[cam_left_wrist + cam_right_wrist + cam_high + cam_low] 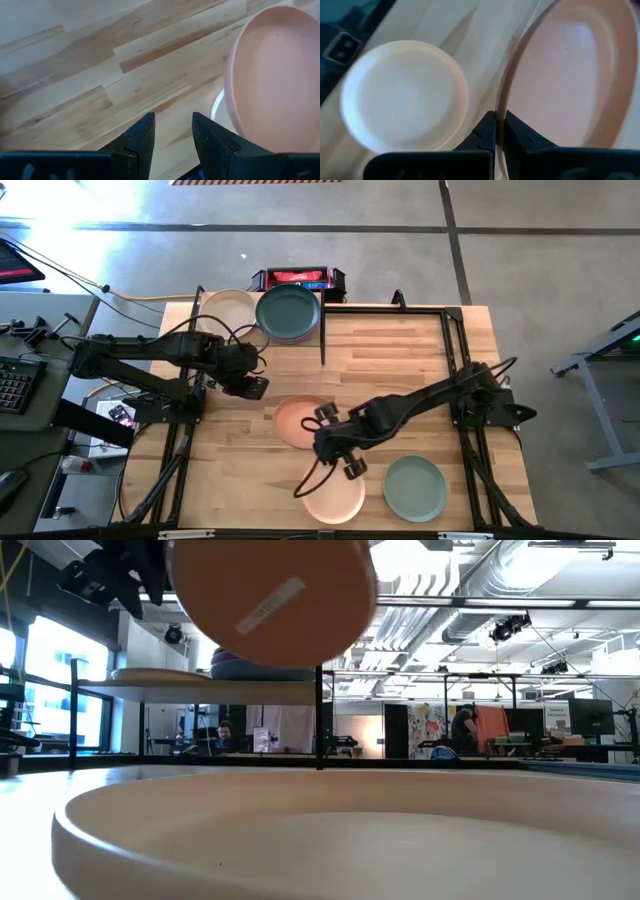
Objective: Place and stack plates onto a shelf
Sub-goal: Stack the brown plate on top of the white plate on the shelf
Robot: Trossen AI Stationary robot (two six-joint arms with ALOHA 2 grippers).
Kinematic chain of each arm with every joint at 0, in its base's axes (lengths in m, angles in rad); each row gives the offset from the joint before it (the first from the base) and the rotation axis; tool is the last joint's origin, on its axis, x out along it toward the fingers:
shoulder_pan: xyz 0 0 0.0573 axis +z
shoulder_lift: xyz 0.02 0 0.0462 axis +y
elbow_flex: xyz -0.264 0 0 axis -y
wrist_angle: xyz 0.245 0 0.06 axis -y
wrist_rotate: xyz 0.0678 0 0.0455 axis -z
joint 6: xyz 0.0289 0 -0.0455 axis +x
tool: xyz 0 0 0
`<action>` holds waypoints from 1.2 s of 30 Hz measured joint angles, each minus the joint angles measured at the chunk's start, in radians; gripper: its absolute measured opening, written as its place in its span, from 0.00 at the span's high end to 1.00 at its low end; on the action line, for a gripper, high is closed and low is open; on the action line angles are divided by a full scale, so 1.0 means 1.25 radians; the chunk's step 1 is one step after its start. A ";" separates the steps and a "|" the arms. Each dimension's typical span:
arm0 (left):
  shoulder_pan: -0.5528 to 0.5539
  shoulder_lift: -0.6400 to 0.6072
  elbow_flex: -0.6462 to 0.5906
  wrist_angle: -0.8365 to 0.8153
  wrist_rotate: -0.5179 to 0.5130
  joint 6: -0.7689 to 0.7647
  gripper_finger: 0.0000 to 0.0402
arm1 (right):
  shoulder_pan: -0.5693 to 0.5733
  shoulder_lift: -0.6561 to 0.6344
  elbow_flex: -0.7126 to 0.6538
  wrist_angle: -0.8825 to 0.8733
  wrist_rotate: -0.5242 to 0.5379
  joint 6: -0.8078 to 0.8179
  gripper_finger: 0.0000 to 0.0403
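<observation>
While my right claw point(500, 131) pinches the raised rim of a round matte peach plate point(298, 420), its two dark fingers closed tight on the edge, that plate hangs lifted and tilted above the middle of the slatted light-wood tabletop point(400, 360). From table height its underside faces the camera, and a small pale rectangular label point(268, 606) is stuck there; whatever is printed on it is too blurred for me to read.

Just beside the held plate, towards the near edge of the table, a pale pink round plate point(335, 498) lies flat, and a sage green round plate point(415, 487) lies flat to its right, apart from it.

At the far left of the table the flat light-wood shelf board on its thin black metal frame point(215, 686) carries a beige round plate point(228, 310) and, next to it, a dark teal round plate point(288, 311) sitting on top of a purple one whose edge point(292, 339) just shows beneath.

My left claw point(172, 131) hovers over bare wood near the shelf with its fingers parted and nothing between them.

Beyond the shelf, off the table's far edge, sits a black and red box point(298, 278) with a blue patch; its writing is too small to make out
</observation>
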 joint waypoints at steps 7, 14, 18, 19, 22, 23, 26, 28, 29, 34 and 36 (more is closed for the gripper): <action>-0.001 -0.002 0.000 0.037 -0.005 -0.049 0.71 | -0.005 0.053 0.053 0.005 0.032 -0.047 1.00; -0.004 0.006 0.000 0.075 -0.009 -0.070 0.71 | -0.018 0.058 0.054 0.028 0.069 -0.061 1.00; -0.017 0.029 0.000 0.116 -0.013 -0.069 0.71 | -0.026 0.058 0.054 0.037 0.067 -0.061 1.00; -0.019 0.035 0.000 0.120 -0.013 -0.067 0.71 | -0.026 0.058 0.054 0.034 0.067 -0.060 1.00; -0.024 0.054 0.000 0.118 -0.012 -0.057 0.71 | -0.027 0.058 0.054 0.035 0.068 -0.058 1.00; -0.025 0.060 0.000 0.117 -0.011 -0.055 0.71 | -0.027 0.058 0.054 0.034 0.068 -0.057 1.00; -0.027 0.074 0.000 0.116 -0.010 -0.052 0.71 | -0.027 0.058 0.054 0.027 0.068 -0.056 1.00; -0.027 0.081 0.000 0.116 -0.009 -0.044 0.71 | -0.027 0.058 0.054 0.024 0.068 -0.055 1.00; -0.027 0.084 0.000 0.116 -0.008 -0.040 0.71 | -0.027 0.058 0.054 0.024 0.068 -0.049 1.00; -0.027 0.098 0.000 0.118 -0.004 -0.006 0.71 | -0.029 0.057 0.054 0.022 0.068 -0.026 1.00; -0.027 0.101 0.000 0.118 -0.004 0.007 0.71 | -0.031 0.057 0.054 0.023 0.068 -0.026 1.00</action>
